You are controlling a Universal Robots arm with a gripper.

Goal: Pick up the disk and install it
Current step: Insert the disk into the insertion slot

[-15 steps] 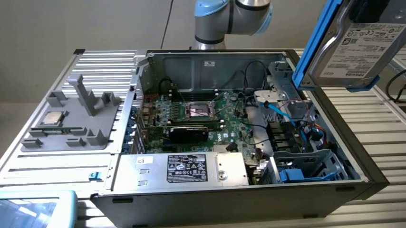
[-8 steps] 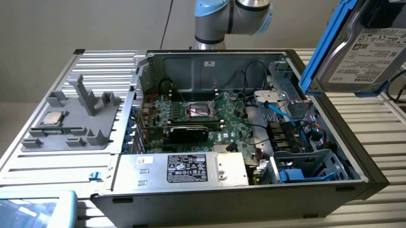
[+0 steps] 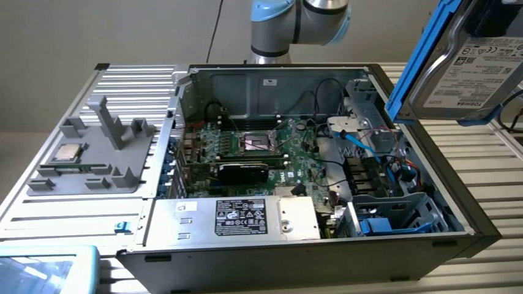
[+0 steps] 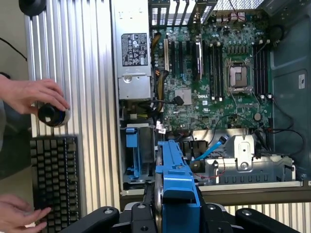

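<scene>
The worktop (image 3: pixel 482 177) was bare ribbed aluminium, slat laid beside slat. On it lay the open computer case (image 3: pixel 270 76), a dark steel box on its side that filled the middle of the exterior view. Inside it the green motherboard (image 3: pixel 261 153) lay flat, crowded with slots and a square socket. A boxy silver power supply (image 3: pixel 245 217) with a black label sat along the case's lower edge. At the exterior view's left stood a matte grey plastic fixture (image 3: pixel 98 153) carrying a small square processor chip (image 3: pixel 65 153).

The disk (image 3: pixel 470 67) hung in the upper right of the exterior view, above the case and clear of it. It was a flat silver-metal slab with a white label, framed in glossy blue plastic. It stood on edge, its long axis steep and leaning rightward at the top, with the labelled face toward that camera. In the wrist view it showed edge-on, its thin blue rim pointing toward the open case beneath.

My fingers (image 4: pixel 210 216), black and blocky, pinched the disk from both flat sides. My arm (image 3: pixel 298 18) showed a grey and pale-blue joint at top centre, behind the case.
</scene>
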